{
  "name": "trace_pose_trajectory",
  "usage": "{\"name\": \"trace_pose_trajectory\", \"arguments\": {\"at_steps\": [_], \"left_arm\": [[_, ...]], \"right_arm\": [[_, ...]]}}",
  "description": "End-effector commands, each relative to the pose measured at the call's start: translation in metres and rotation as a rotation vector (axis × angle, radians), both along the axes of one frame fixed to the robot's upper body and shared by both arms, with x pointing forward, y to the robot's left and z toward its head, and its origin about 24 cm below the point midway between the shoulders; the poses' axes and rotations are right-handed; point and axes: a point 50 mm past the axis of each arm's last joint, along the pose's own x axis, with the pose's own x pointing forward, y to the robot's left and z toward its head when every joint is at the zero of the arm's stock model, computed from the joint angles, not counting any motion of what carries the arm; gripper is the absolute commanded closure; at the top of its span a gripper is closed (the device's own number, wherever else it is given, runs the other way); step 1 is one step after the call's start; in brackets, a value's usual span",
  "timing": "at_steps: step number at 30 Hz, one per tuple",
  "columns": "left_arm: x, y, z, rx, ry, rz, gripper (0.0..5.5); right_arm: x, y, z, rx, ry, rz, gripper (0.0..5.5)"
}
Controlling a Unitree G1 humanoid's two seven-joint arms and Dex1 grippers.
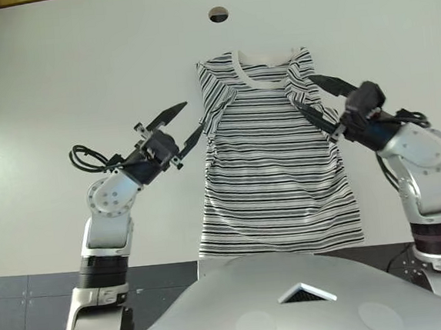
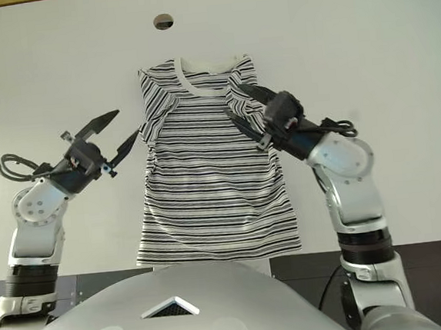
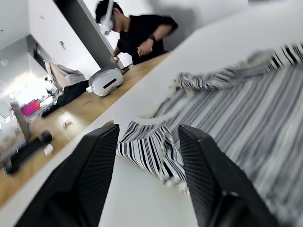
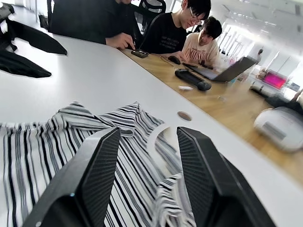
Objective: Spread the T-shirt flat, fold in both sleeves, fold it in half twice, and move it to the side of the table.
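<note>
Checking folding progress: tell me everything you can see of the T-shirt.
The T-shirt is soft cloth in black and white stripes with a white neck band. It lies on the white table, neck away from the robot, hem at the near edge, wrinkled. Both sleeves look folded in. The open left gripper is beside the shoulder on its side, the open right gripper over the other; contact is unclear.

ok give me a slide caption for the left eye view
Striped T-shirt flat on the white table, sleeves tucked in, open left gripper and open right gripper at its shoulders.
</note>
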Motion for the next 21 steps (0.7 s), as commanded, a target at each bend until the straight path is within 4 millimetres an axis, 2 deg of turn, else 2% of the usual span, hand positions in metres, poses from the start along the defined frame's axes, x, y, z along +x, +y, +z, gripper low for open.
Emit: {"name": "trace_pose_trajectory", "arguments": {"at_steps": [1,3,6,10,12,16,21], "left_arm": [[-0.031,0.028,0.004,0.285,0.018,-0.233,2.48],[-0.05,0.034,0.003,0.417,0.123,-0.394,2.1],[-0.075,0.04,0.001,0.545,0.292,-0.555,2.1],[-0.088,0.037,0.003,0.54,0.404,-0.618,2.1],[-0.09,0.035,0.002,0.535,0.414,-0.625,2.1],[-0.095,0.032,-0.004,0.538,0.431,-0.647,2.1],[-0.096,0.025,-0.009,0.53,0.418,-0.668,2.1]], "right_arm": [[-0.022,-0.026,0.0,-0.347,-0.123,0.133,2.75],[-0.036,-0.037,-0.01,-0.574,-0.128,0.263,2.48],[-0.062,-0.062,-0.029,-0.882,0.064,0.481,2.48],[-0.066,-0.089,-0.028,-1.078,0.205,0.513,2.48],[-0.067,-0.093,-0.026,-1.123,0.219,0.52,2.48],[-0.066,-0.078,-0.017,-1.081,0.134,0.536,2.48],[-0.079,-0.068,-0.02,-1.074,0.12,0.598,2.48]]}}
